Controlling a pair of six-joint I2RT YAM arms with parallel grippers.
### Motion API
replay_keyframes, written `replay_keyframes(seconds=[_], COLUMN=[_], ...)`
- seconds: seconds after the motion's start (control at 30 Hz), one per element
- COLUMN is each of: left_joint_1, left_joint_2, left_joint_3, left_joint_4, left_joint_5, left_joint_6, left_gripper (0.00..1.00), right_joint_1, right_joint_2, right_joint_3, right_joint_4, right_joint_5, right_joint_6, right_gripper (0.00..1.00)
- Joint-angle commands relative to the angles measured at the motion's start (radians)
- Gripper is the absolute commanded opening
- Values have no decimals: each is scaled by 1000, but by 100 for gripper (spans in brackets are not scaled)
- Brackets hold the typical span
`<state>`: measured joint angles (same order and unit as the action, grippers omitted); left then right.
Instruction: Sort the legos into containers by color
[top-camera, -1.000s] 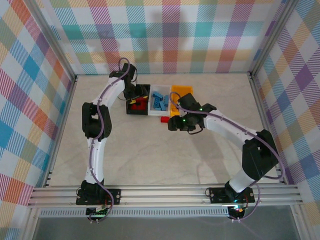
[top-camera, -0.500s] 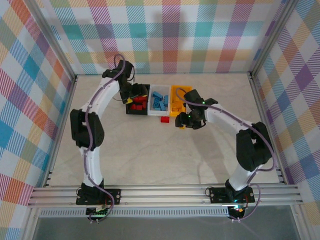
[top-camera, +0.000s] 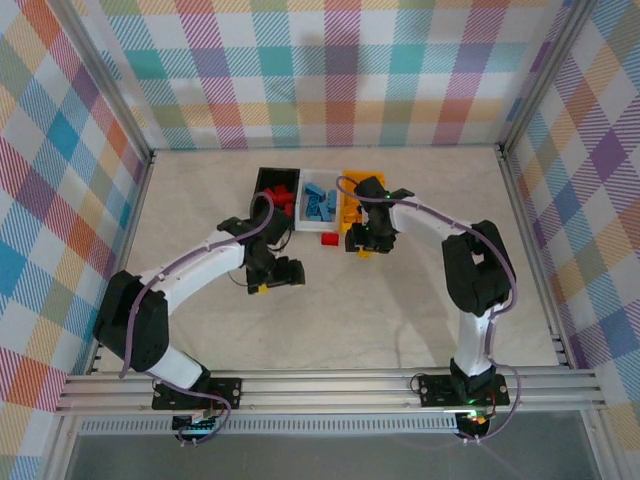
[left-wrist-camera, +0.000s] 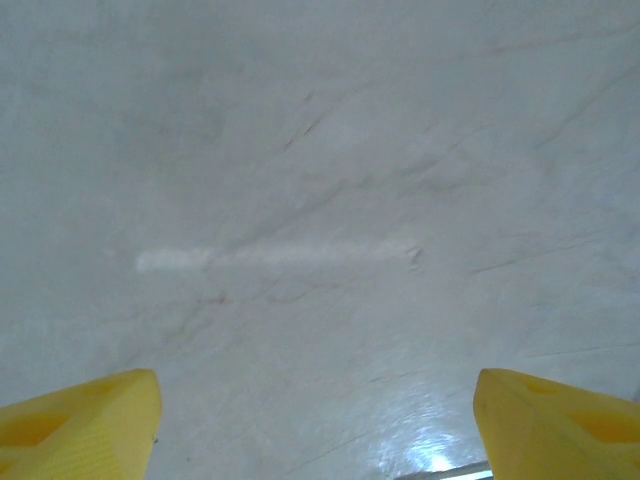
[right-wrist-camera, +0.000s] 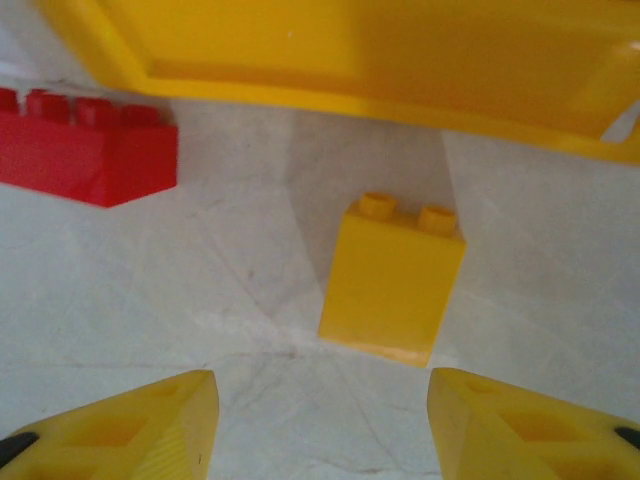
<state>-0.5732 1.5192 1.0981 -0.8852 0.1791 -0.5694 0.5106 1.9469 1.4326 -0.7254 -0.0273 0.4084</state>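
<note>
We judge the coming move belongs to the right claw (right-wrist-camera: 318, 405), which hangs low over the table (left-wrist-camera: 320, 200) with its jaws at a middling width and nothing between them. The yellow brick (right-wrist-camera: 392, 280) lies on the table just ahead of it, a little right of the claw's centre line. It sits between the fingertips and the near wall of the yellow bin (right-wrist-camera: 350, 85), close to that wall but apart from it. Its two studs sit side by side crosswise between the fingers, slightly tilted, so the fingers would close across its two-stud length, and the gap looks ample for that. We think a short reach forward with a small shift right would bring the brick between the fingers. A red brick (right-wrist-camera: 85, 150) sits ahead and to the left, near the same wall and apart from the yellow one. From above it lies just before the white bin (top-camera: 312, 227) holding blue bricks (top-camera: 320, 203), and we take it to belong in the black bin (top-camera: 263, 185). The left claw (left-wrist-camera: 320, 430) is spread wide and empty over bare table, well apart from both loose bricks, so the right arm is plainly the nearer
</note>
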Motion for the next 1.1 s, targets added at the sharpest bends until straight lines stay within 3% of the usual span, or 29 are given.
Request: replay_keyframes(seconds=[0.0,0.37,0.63,0.83,1.07], left_joint_1=[-2,-2,-2,-2,-2], left_joint_2=[-71,-96,-109,-99,-67], left_joint_3=[8,41,32,34,45], left_joint_4=[20,-49,-56,-43,-25], left_joint_5=[-41,-69,-66,-61,-47], left_joint_6=[-47,-5,-7,-13,-20], left_gripper=[82,84,85,85,85], right_joint_1=[-1,-1,-1,-1,-1], right_joint_2=[48,137,161,115,-6], right_joint_3=[59,115,108,57,-6], right_joint_4=[-60,-83,-80,-66,-54], right_joint_5=[68,121,128,137,47], right_joint_6=[-14,10,25,20,20], right_gripper=[58,54,43,27,24])
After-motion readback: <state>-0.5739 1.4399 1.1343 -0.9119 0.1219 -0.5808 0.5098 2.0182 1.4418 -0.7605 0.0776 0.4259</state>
